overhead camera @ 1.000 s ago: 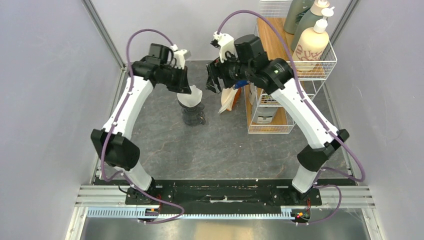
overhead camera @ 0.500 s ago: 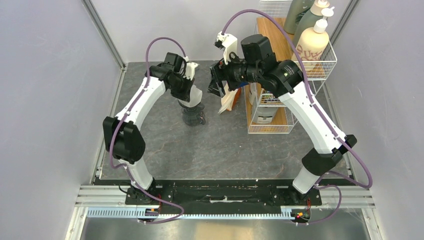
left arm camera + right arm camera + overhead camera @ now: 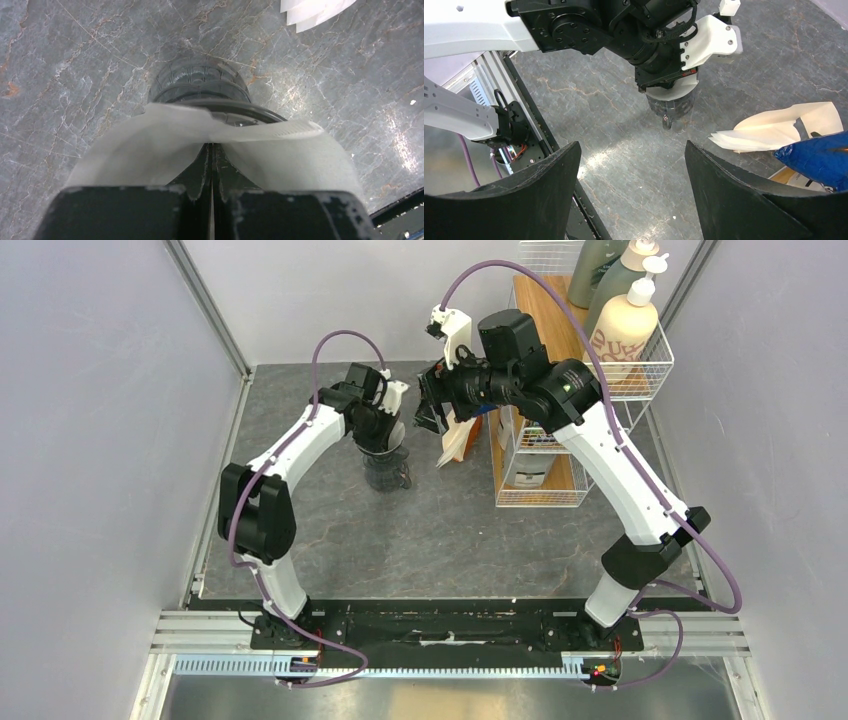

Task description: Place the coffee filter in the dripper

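The dark ribbed dripper (image 3: 386, 466) stands on the grey stone table, also seen in the left wrist view (image 3: 200, 85) and the right wrist view (image 3: 671, 107). The white coffee filter (image 3: 165, 145) sits in the dripper's mouth, its paper bulging to both sides. My left gripper (image 3: 212, 150) is shut, its jaws pressed together inside the filter, right over the dripper (image 3: 380, 430). The filter shows under that gripper in the right wrist view (image 3: 674, 89). My right gripper (image 3: 432, 405) is open and empty, held above the table to the right of the dripper.
A beige-and-white packet of filters (image 3: 458, 440) leans by a wooden wire rack (image 3: 545, 390), also in the right wrist view (image 3: 774, 131). Bottles (image 3: 625, 320) stand on the rack's top basket. A blue item (image 3: 819, 157) is near the packet.
My left gripper has moved down over the dripper, pushing the filter lower into it. My right gripper has hardly moved.
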Robot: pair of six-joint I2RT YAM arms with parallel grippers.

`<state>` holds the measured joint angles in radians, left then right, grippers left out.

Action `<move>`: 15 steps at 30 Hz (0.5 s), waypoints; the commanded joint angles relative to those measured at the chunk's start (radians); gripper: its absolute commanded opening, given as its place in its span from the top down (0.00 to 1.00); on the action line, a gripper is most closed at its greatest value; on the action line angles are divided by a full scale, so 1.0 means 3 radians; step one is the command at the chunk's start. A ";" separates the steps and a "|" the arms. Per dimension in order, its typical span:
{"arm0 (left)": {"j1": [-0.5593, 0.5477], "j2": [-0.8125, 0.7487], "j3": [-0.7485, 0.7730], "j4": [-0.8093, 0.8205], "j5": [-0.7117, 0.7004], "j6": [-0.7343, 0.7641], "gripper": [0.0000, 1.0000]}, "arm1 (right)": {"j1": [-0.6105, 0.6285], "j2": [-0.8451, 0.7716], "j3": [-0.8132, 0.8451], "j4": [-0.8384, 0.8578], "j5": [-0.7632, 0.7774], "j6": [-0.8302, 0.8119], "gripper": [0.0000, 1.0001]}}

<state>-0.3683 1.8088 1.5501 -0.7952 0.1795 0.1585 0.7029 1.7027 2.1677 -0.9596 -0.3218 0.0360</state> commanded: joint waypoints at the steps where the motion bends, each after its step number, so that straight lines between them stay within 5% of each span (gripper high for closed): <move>1: -0.0008 0.0057 -0.0051 0.0232 -0.0071 0.0138 0.98 | 0.0000 0.0015 0.0091 0.0031 -0.0070 0.0027 0.16; 15: -0.0008 0.0173 -0.0007 0.0180 -0.0005 0.0185 0.98 | 0.0004 0.0051 0.0117 0.0017 -0.0097 0.0039 0.16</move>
<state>-0.3679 1.8278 1.5429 -0.7551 0.1619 0.1795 0.7029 1.7039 2.1681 -0.9600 -0.3267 0.0380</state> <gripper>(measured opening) 0.029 0.840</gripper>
